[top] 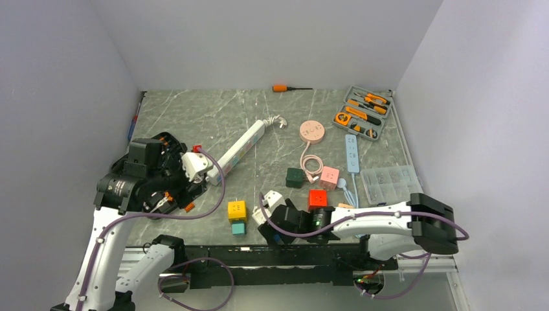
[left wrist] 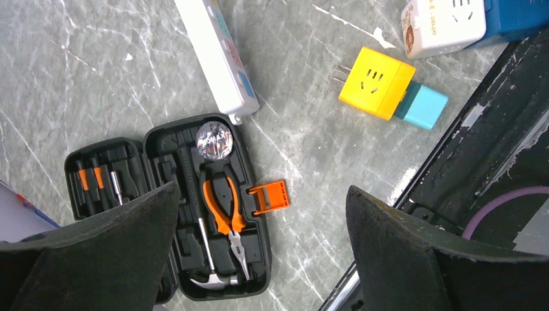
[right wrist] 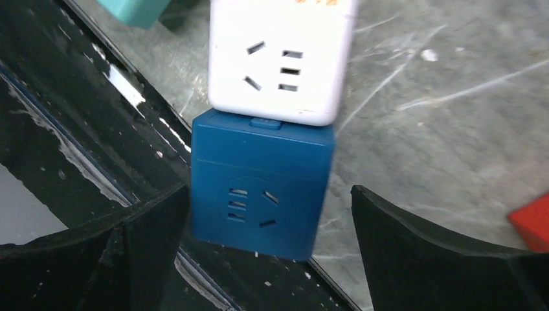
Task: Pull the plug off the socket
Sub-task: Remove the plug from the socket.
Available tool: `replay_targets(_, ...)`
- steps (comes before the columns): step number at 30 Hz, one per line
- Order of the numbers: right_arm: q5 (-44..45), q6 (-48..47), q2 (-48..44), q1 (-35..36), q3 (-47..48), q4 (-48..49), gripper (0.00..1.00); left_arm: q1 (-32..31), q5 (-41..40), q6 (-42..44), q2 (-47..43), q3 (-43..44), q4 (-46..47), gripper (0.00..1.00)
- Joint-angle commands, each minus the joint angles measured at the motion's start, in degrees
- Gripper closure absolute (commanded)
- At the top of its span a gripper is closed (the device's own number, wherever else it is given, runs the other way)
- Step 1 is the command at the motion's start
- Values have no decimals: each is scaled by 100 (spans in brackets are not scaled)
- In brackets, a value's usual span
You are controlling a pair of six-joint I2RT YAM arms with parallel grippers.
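The blue cube [right wrist: 259, 188] is joined end to end with the white cube [right wrist: 281, 58]. The pair is found at the near edge of the surface [right wrist: 440, 116], just right of the yellow cube [top: 237, 209]. The right gripper [right wrist: 269, 189] is positioned over the blue cube with its jaws apart, one finger on each side. One finger is just beside the cube, but contact cannot be told. The left gripper [left wrist: 262, 188] is spread wide with nothing clamped, well left of the yellow cube, above an open tool case [left wrist: 220, 214]. A teal plug [left wrist: 421, 105] is seen touching the yellow cube's near side.
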Motion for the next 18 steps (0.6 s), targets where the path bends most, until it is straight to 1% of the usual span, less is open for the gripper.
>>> replay_targets(1, 608, 55, -547, -35, 186, -265, 6, -32, 372, 2, 109, 43, 265, 1)
replay_targets(3, 731, 98, -449, -41, 273, -398, 8, -69, 382, -47, 202, 120, 291, 1)
replay_targets(5, 801, 79, -259, -64, 307, -362, 7, -96, 366, -34, 231, 119, 354, 1)
replay_targets(7, 876, 134, -33, -62, 253, -189, 5, -122, 355, -14, 232, 74, 398, 1)
replay_targets(10, 1066, 278, 186, -62, 44, 202, 6, -153, 355, 27, 213, 49, 351, 0)
replay_targets(14, 1193, 204, 350, -53, -64, 551, 8, -201, 337, 133, 120, 22, 322, 1)
replay_targets(15, 1252, 162, 407, -46, -37, 541, 11, -219, 341, 143, 104, 36, 306, 1)
replay_targets(16, 1333, 111, 434, -47, -1, 500, 17, -228, 363, 144, 101, 52, 292, 1)
replay_targets(18, 1445, -64, 408, -51, 88, 511, 38, -255, 452, 151, 56, 41, 318, 1)
